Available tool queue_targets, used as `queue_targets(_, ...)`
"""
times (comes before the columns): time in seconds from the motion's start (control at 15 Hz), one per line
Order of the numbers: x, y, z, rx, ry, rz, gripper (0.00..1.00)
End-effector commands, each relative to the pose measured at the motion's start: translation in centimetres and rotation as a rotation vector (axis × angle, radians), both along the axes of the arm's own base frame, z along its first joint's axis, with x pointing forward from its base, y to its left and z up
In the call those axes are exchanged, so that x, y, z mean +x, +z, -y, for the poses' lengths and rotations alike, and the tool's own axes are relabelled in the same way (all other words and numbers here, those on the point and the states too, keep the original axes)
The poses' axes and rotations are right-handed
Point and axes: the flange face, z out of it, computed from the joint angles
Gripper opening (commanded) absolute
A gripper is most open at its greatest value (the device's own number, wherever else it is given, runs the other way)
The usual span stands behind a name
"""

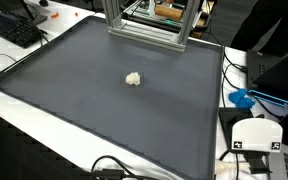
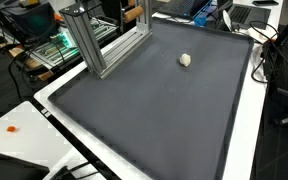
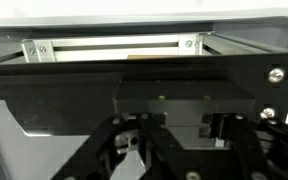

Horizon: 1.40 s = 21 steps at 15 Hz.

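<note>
Resting on dark mat (image 1: 74, 110), small white lump (image 1: 133, 78) lies toward table (image 1: 24, 140) edge carrying aluminium frame (image 1: 149, 30) in an exterior view, apart from frame. In an exterior view, lump (image 2: 185, 60) sits beside frame (image 2: 99, 45), inside mat's edges. Wrist view: fingers (image 3: 96, 155) low before black panel (image 3: 134, 75); tips hidden, cannot tell whether apart or together.
</note>
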Motion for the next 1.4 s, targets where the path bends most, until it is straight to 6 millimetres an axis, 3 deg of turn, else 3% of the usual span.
queue_targets(0.0,-0.3,-1.1,-0.6,0.0,-0.006,-0.028,0.29)
queue_targets(0.47,0.2,0.5,-0.2,0.001,0.015,-0.018,0.29)
queue_targets(0.87,1.8,3.1,0.2,0.015,0.075,0.027,0.29)
queue_targets(1.33,6.5,7.3,0.3,0.023,0.233,0.157,0.29)
